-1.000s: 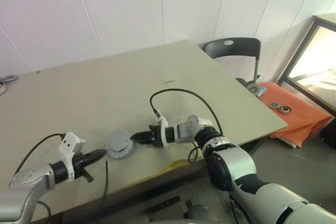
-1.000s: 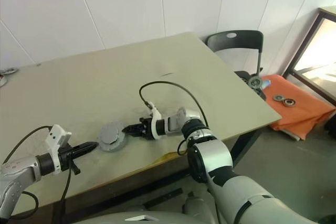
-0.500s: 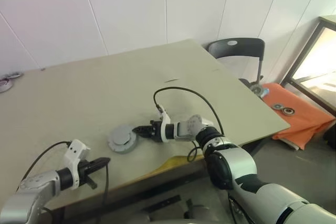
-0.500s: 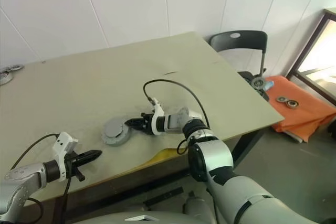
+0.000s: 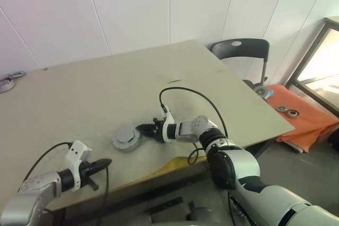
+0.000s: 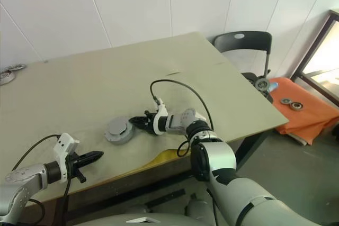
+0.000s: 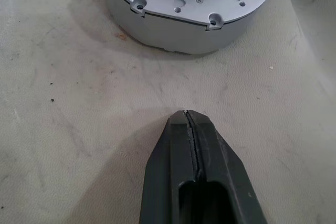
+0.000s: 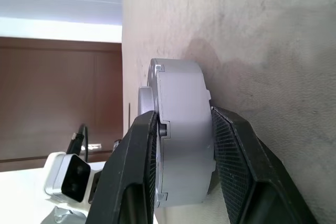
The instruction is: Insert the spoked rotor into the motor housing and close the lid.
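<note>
The motor housing [image 5: 126, 139] is a round, squat silver-grey part on the table's [image 5: 95, 93] front half, with its lid on top. My right gripper [image 5: 141, 128] reaches it from the right and is shut on its near edge. In the right wrist view the two fingers [image 8: 139, 145] press on opposite faces of the housing [image 8: 181, 124]. My left gripper [image 5: 107, 161] is shut on nothing, low over the table a short way in front of the housing [image 7: 189, 3] and pointing at it. The spoked rotor is hidden.
A black chair [image 5: 241, 51] stands past the table's right corner. Beyond it lies an orange cloth [image 5: 299, 117] with round metal parts. Small round parts [image 5: 6, 82] sit at the far left edge. A yellow strip [image 5: 175, 162] marks the front edge under my right arm.
The whole picture has shifted with the head. The gap between my left gripper and the housing has widened. My right wrist has rolled a little, still gripping the housing.
</note>
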